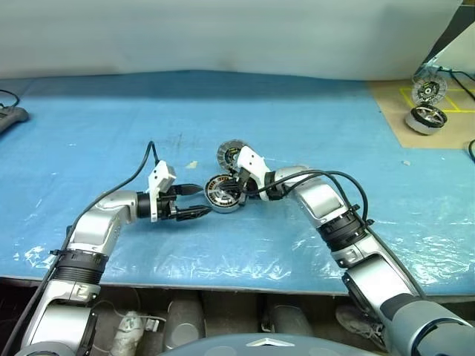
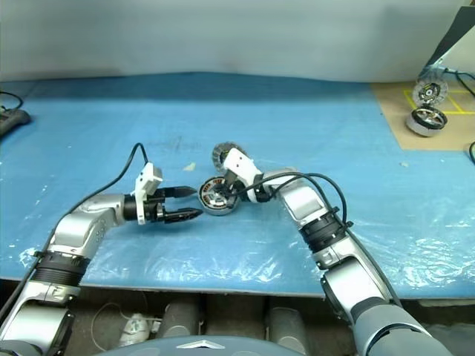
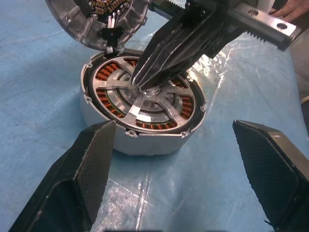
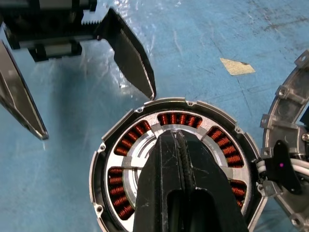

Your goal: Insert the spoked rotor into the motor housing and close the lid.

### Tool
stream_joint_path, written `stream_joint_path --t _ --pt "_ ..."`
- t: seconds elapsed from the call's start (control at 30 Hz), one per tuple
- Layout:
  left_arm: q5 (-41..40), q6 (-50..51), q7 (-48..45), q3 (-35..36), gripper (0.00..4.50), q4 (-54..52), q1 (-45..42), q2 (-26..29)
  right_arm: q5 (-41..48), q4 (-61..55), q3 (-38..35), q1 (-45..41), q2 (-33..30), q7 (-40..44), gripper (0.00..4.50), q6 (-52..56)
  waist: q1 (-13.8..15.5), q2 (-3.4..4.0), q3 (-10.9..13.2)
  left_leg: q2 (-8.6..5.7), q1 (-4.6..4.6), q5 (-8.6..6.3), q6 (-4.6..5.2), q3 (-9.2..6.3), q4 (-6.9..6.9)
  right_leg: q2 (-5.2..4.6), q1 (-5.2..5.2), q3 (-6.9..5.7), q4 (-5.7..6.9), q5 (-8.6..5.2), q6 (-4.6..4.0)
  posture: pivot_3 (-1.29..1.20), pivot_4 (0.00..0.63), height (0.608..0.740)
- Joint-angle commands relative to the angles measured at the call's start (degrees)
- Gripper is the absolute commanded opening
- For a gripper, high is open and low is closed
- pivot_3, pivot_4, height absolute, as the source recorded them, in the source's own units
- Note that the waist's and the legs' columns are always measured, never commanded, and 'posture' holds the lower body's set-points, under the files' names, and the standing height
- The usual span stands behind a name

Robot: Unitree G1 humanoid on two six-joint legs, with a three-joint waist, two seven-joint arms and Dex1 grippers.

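Observation:
The motor housing [image 1: 223, 196] stands on the blue table, with copper windings showing inside its rim [image 4: 159, 102]. The spoked rotor [image 3: 145, 104] lies flat inside it, its spokes over the windings. The lid [image 1: 230, 154] stands open and tilted up at the housing's far rim, its inner face [image 3: 96, 19] turned to the housing. My right gripper [image 4: 176, 135] is shut, and its joined tips rest on the rotor's hub from above. My left gripper [image 1: 194, 202] is open just left of the housing. Its fingers [image 3: 91, 164] are spread less wide than the housing and stand apart from it.
A small scrap of tape [image 1: 191, 165] lies on the table behind the housing. At the far right a second motor [image 1: 427, 119] sits on a brown board. A dark object [image 1: 11, 117] lies at the left edge. Wrinkled clear plastic covers the table's near edge.

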Motion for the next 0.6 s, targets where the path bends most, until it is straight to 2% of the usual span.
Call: stream_joint_path --t 0.03,0.27,0.43,0.6 --pt "-1.83 1.62 0.47 0.64 4.14 -3.90 -1.06 0.43 0.67 0.55 0.17 2.76 -0.81 1.94 0.02 2.44 0.01 0.00 0.00 0.00 0.08 0.00 0.00 0.00 0.00 0.00 0.08 0.01 0.00 -0.01 -0.01 0.00 0.150 0.740" --pt "-2.45 2.14 0.03 1.10 4.14 -4.43 -0.20 1.59 16.36 -8.76 -14.09 0.11 1.37 3.76 0.02 11.87 -0.09 0.02 0.01 0.02 -0.12 0.01 0.02 0.01 0.02 0.03 -0.17 0.05 0.01 0.00 -0.01 0.00 0.150 0.740" --pt "-1.68 -2.24 -2.09 2.17 4.14 1.03 -0.18 2.56 18.44 -12.18 -18.31 1.36 -2.05 1.87 0.02 14.80 0.01 0.01 0.01 0.02 -0.19 0.01 0.01 0.00 -0.07 0.04 -0.23 -0.02 -0.02 0.11 0.17 0.00 0.150 0.740" --pt "-0.53 -8.68 -5.05 2.47 4.14 8.33 -0.05 3.03 17.82 -8.26 -23.00 2.85 -5.61 -1.72 0.02 13.30 0.08 0.01 0.01 -0.01 -0.21 0.00 0.00 0.00 -0.09 0.02 -0.23 -0.02 -0.06 0.10 0.17 0.00 0.150 0.740"
